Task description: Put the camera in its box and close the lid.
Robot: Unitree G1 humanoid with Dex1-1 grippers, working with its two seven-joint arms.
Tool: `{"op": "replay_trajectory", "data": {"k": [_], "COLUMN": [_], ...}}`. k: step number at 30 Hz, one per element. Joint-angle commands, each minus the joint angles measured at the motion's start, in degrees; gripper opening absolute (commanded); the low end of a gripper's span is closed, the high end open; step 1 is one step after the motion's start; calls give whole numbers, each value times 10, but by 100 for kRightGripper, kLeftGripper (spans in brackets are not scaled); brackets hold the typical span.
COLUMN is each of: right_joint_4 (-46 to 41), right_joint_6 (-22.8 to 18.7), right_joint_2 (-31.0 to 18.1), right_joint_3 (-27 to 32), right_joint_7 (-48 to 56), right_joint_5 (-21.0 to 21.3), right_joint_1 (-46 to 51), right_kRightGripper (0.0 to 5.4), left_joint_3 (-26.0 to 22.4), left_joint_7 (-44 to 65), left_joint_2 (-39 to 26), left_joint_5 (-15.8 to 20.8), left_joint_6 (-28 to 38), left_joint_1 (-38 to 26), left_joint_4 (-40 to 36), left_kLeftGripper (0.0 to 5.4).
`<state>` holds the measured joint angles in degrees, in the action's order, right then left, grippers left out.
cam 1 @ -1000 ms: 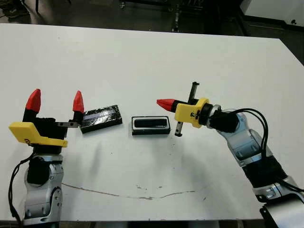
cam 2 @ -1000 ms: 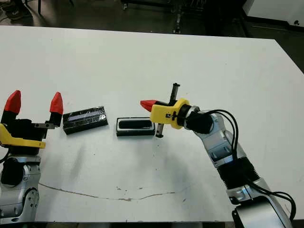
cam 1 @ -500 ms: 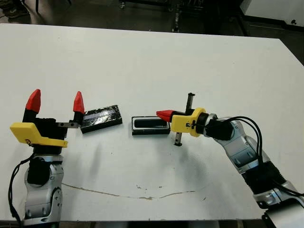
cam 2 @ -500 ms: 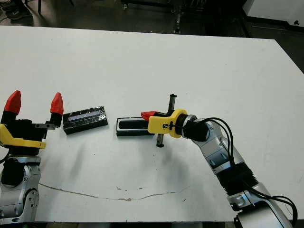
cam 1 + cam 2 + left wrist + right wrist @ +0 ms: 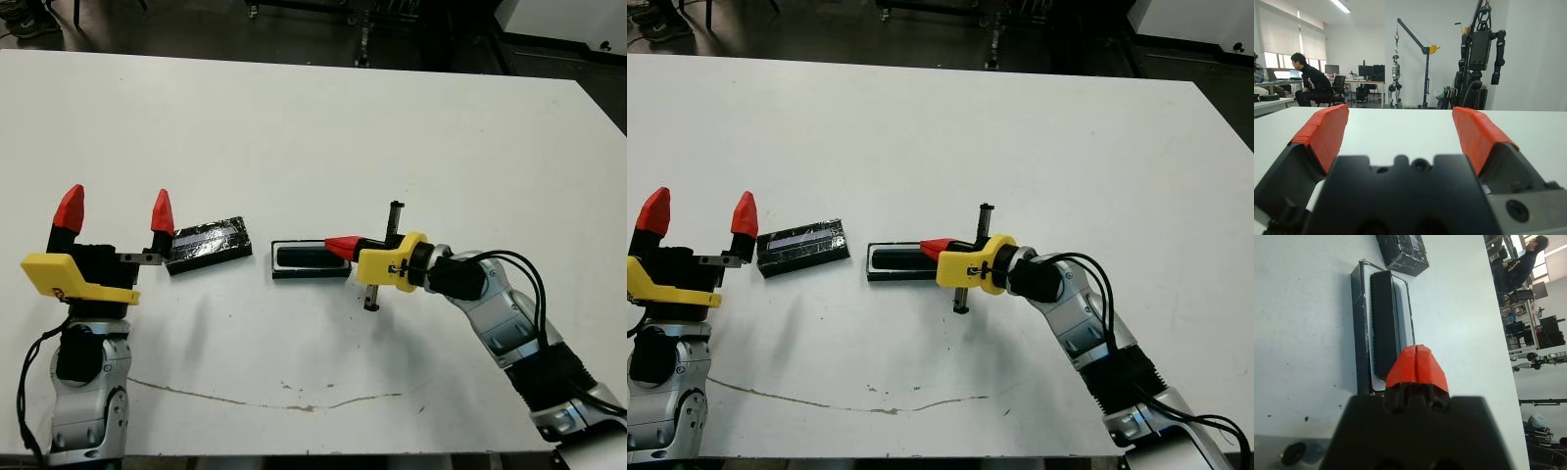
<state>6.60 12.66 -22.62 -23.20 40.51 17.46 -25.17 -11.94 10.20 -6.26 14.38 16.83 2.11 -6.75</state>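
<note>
Each claw has two red, wedge-shaped fingertips on a black body with a yellow bracket behind it. The left claw (image 5: 116,213) sits on a silver-grey forearm with a black joint and a thin black cable. Behind the right claw (image 5: 340,245), black cables loop along segmented silver-and-black links.

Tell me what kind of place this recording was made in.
Most likely a robotics lab or workshop with an office area. Beyond the white table, the left wrist view shows a humanoid robot hung on a stand, a small hoist crane, and a person seated at desks with monitors.
</note>
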Motion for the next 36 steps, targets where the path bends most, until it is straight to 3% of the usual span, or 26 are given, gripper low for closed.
{"op": "replay_trajectory", "data": {"k": [1,21,30,36], "right_joint_4": [6,-8,-43,-41], "right_joint_6": [5,-4,-4,-5], "right_joint_2": [-11,-25,-44,-53], "right_joint_3": [-9,-11,1,-2], "right_joint_7": [7,12,25,20], "right_joint_5": [-1,-4,-38,-26], "right_joint_1": [25,38,58,61], "right_kRightGripper": [1,1,1,1], "left_joint_3": [1,2,2,3], "left_joint_7": [3,4,-2,3], "left_joint_2": [0,3,2,1], "left_joint_5": [-2,1,1,3], "left_joint_6": [2,1,-7,-7], "left_joint_1": [3,2,2,-1], "left_joint_4": [7,5,-4,0], "left_kLeftGripper": [540,540,540,540]}}
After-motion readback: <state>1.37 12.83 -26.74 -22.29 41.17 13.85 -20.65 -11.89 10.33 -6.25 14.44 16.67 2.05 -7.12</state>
